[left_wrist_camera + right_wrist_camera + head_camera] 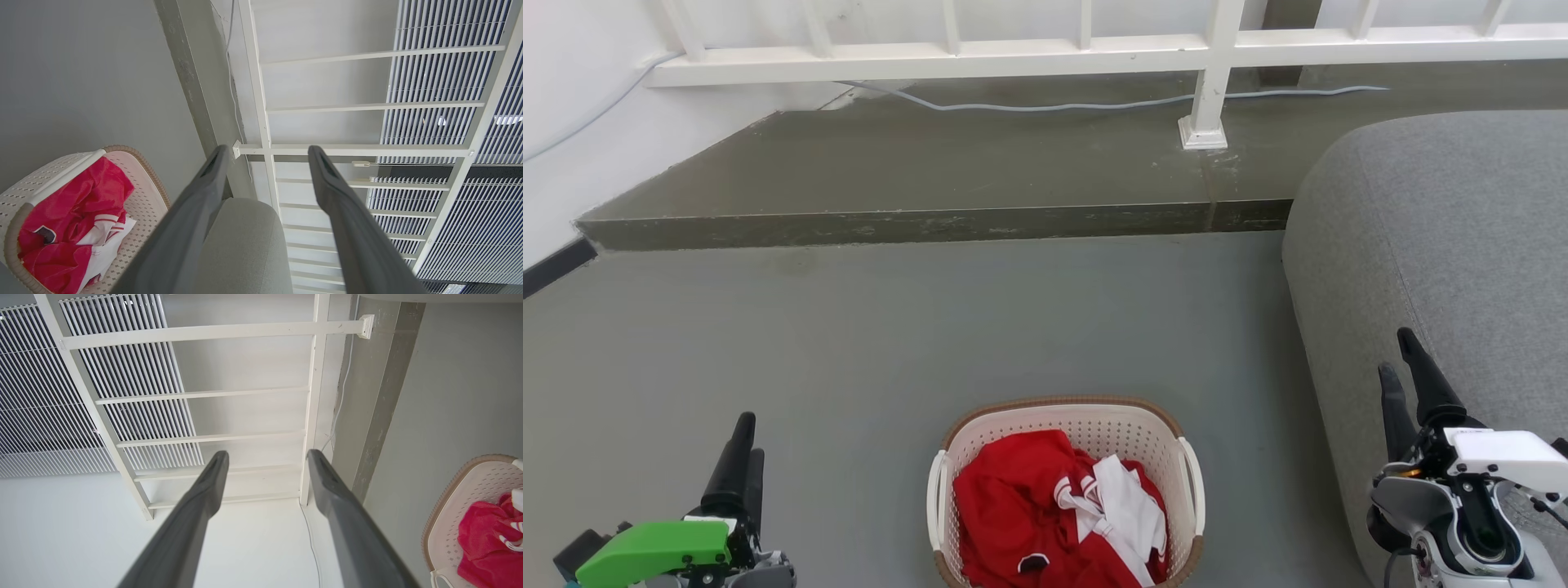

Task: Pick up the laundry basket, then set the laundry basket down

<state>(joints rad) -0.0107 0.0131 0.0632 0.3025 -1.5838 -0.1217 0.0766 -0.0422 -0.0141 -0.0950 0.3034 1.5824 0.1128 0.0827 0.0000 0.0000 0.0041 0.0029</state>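
Laundry basket (pixel 1111 433) sits on the grey floor (pixel 849 327) at the bottom centre of the head view, its cream perforated walls topped by a brown woven-look rim, with a white handle (pixel 935 506) on each side. A crumpled red garment (pixel 1005 498) with white trim fills much of it, and a white piece of cloth (pixel 1131 506) lies over its right part.

Neither gripper touches the basket. The left gripper (pixel 747 441) is at the lower left of that view, well apart from the basket, fingers pointing up the frame. The right gripper (pixel 1396 355) is at the lower right, in front of a grey upholstered sofa (pixel 1462 245).

In the left wrist view the left gripper (pixel 265 151) has its two dark fingers spread with nothing between them; the basket (pixel 151 192) lies at the lower left and the sofa (pixel 245 245) at the bottom centre. The right wrist view shows the right gripper (pixel 265 455) likewise spread and empty, with the basket (pixel 449 522) at the lower right edge.

Across the top of the head view runs a raised dark step (pixel 931 163), and on it stand a white railing (pixel 1013 57) and a pale cable (pixel 1054 104) — the cable trails along the step beneath the rail.
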